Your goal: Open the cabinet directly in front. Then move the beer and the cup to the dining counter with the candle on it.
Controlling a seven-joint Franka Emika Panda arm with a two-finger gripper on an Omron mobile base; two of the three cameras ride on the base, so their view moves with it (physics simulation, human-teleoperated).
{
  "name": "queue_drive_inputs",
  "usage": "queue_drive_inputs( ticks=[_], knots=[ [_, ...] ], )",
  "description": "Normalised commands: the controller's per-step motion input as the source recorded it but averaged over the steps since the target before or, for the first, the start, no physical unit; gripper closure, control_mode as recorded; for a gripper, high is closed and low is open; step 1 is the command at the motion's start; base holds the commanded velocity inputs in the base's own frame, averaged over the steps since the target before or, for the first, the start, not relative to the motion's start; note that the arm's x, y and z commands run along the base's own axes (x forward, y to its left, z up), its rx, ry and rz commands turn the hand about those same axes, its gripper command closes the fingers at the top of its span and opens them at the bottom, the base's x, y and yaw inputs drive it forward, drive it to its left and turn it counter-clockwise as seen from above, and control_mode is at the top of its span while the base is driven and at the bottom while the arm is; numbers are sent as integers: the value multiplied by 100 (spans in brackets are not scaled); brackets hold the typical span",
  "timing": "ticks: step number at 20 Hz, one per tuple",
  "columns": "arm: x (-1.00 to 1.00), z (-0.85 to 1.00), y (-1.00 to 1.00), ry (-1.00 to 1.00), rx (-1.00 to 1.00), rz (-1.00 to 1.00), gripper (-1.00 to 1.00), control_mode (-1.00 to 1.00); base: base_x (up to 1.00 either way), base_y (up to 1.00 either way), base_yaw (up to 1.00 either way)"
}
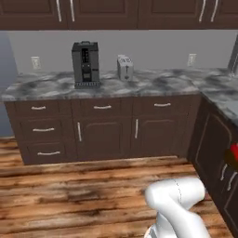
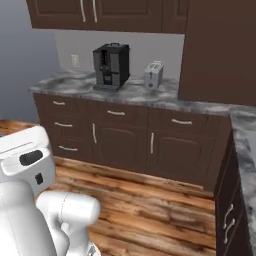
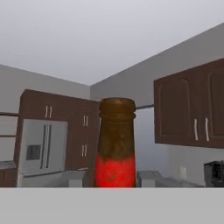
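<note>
The beer (image 3: 115,144), a brown bottle with a red label, stands upright very close in the middle of the hand view, with the room far behind it. It sits where my gripper's fingers close, and the gripper is shut on it; the fingertips themselves are hidden. My white arm (image 1: 179,204) bends low over the wooden floor. Dark brown wall cabinets (image 1: 102,11) with silver bar handles run along the top, their doors shut. The cup, the candle and the dining counter are out of view.
A marbled worktop (image 1: 153,83) over low cabinets carries a black coffee machine (image 1: 85,64) and a toaster (image 1: 124,68). It turns a corner at the right (image 1: 223,100). Open wooden floor (image 1: 83,190) lies ahead. A steel fridge (image 3: 41,148) stands far off.
</note>
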Motion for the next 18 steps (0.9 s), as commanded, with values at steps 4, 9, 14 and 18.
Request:
queue_drive_inputs(
  ticks=[4,9,14,18],
  knots=[
    [0,0,0,0,0,0,100,100,0,0,61],
    [0,0,0,0,0,0,100,100,0,0,61],
    [0,0,0,0,0,0,100,100,0,0,60],
    [0,0,0,0,0,0,100,100,0,0,58]
  ],
)
